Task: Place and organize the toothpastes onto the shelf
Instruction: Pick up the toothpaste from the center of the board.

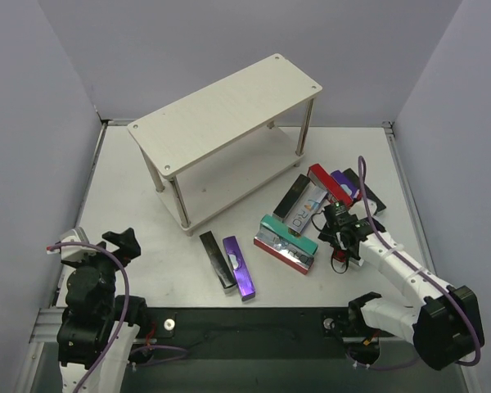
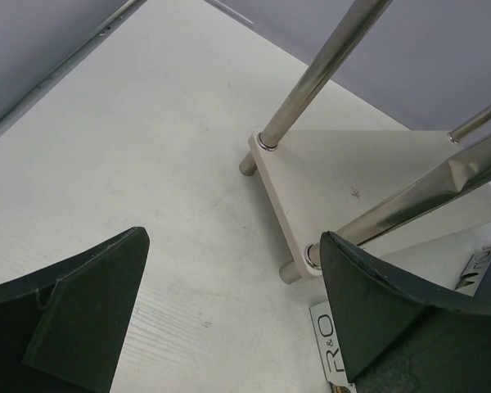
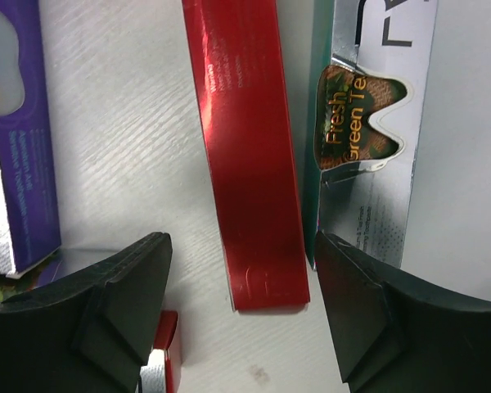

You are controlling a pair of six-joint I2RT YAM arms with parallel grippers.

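Observation:
The toothpastes lie loose on the table in front of the shelf (image 1: 229, 110) and to its right: a black carton (image 1: 217, 260), a purple one (image 1: 239, 266), a teal one (image 1: 286, 243) and a heap of several more (image 1: 331, 187). My right gripper (image 1: 337, 237) hangs low over that heap. In the right wrist view it (image 3: 241, 246) is open, its fingers either side of the near end of a red carton (image 3: 250, 164) with a gap on both sides. A teal-and-silver carton (image 3: 376, 123) lies against the right finger. My left gripper (image 1: 98, 244) is open and holds nothing, near the front left corner.
The left wrist view shows the shelf's lower board (image 2: 352, 180), its metal legs (image 2: 319, 74) and one white carton end (image 2: 331, 344) past the right finger. A purple carton (image 3: 16, 139) lies left of the red one. Grey walls enclose the table.

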